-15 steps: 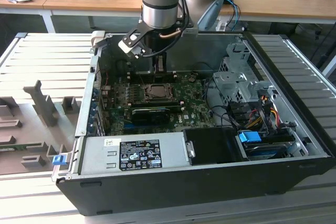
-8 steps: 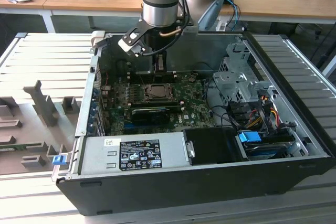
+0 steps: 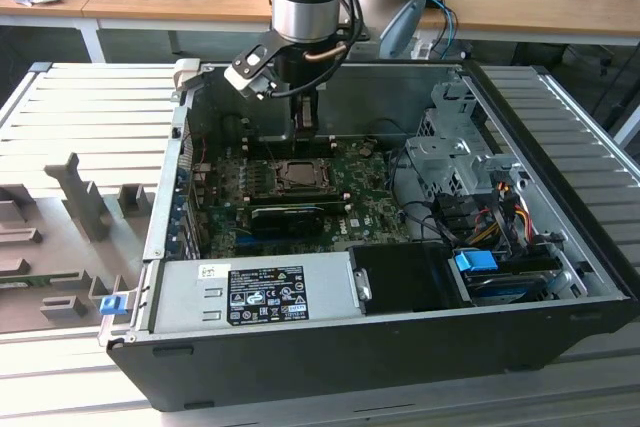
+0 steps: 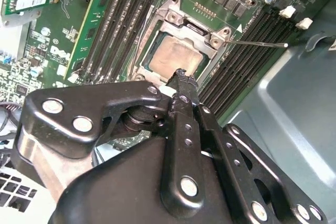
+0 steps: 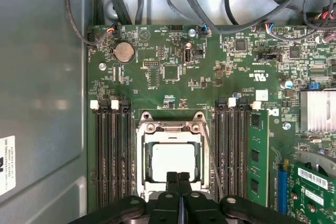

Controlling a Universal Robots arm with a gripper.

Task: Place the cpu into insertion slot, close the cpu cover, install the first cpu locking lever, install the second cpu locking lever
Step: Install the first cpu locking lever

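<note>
The black two-fingered gripper [image 5: 178, 176] hangs just above the insertion slot [image 5: 139, 153], a square black socket with a pale metal rim set in the green printed circuit board [image 5: 173, 85]. Its fingers are pressed flat together with nothing between them, forming one narrow blade. That shape suits pushing or hooking a thin part more than grasping one.

The cpu [image 5: 172, 160], a flat, square, pale silver-beige chip with a dull matte face, lies seated inside the slot. The cpu cover [image 5: 171, 128], a thin frame of silvery-dark stamped metal with a square hole, lies folded down over the slot, so the chip's face shows through the opening. From that I judge the first two steps done.

In the second wrist view the gripper's tip [image 4: 181, 75] stands over the slot's near edge, just above the chip [image 4: 176, 56]. A thin, straight steel wire lever [image 4: 260, 44] juts out from the slot's corner, lifted clear of the board and apparently not latched. In the first wrist view the same wire [image 5: 211, 157] runs slantwise beside the slot.

Long black ribbed memory slots [image 5: 113, 150] flank the slot on both sides, leaving only a narrow lane for the fingers. In the exterior view the arm reaches down into the open grey sheet-metal computer case [image 3: 400, 347], directly over the slot [image 3: 282, 168].
</note>
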